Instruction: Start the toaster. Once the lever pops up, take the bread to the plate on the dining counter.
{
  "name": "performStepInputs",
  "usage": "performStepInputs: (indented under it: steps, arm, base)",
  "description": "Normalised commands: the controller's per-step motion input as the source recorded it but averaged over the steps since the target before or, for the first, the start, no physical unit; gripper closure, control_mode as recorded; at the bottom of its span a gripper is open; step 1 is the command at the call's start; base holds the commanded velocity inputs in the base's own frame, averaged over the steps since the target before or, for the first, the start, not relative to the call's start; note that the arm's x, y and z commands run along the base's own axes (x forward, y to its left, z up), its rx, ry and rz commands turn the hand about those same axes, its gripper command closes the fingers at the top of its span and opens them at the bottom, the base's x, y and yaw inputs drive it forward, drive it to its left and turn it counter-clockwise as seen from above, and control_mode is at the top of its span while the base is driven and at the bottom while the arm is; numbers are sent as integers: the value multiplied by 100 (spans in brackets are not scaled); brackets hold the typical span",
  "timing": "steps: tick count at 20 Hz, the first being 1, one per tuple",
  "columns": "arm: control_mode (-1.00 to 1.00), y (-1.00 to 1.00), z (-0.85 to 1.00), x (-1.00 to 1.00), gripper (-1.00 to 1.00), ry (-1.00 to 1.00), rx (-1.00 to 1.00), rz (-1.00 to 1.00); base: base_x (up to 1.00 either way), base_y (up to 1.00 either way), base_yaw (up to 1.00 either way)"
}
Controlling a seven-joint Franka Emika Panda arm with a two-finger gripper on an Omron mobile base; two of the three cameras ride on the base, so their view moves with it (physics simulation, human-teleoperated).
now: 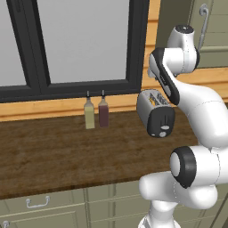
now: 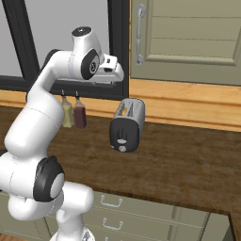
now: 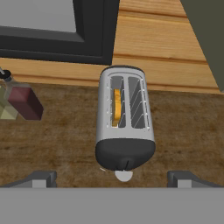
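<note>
Two dark fingers point(image 3: 113, 178) stand wide apart with nothing between them, hovering above the dark wood-grain bench point(image 3: 65, 140). Just ahead of the fingers and centred between them sits the small rounded silver-grey toaster point(image 3: 125, 118), its black end panel turned toward the hand. The small light grey lever point(image 3: 126, 164) on that panel lies nearest of all, almost on the midline between the fingertips, so the coming push looks like a short straight move forward and down. The toaster's long axis runs directly away from the fingers, toward the wooden wall. Beyond the panel, the tan bread slice point(image 3: 116, 107) stands on edge in the left slot, the right slot bare. Farther off to the left, a yellowish bottle point(image 1: 89, 114) and a dark red bottle point(image 3: 25, 102) stand beside each other near the window.
</note>
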Motion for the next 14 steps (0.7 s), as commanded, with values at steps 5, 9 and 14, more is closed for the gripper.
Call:
performStepInputs:
  steps: [5,9,14]
  arm:
    - [-100,0,0,0,-100,0,0,0]
    - [-100,0,0,0,-100,0,0,0]
    - [-100,0,0,0,-100,0,0,0]
  base:
    - [0,0,0]
    - [0,0,0]
    - [0,0,0]
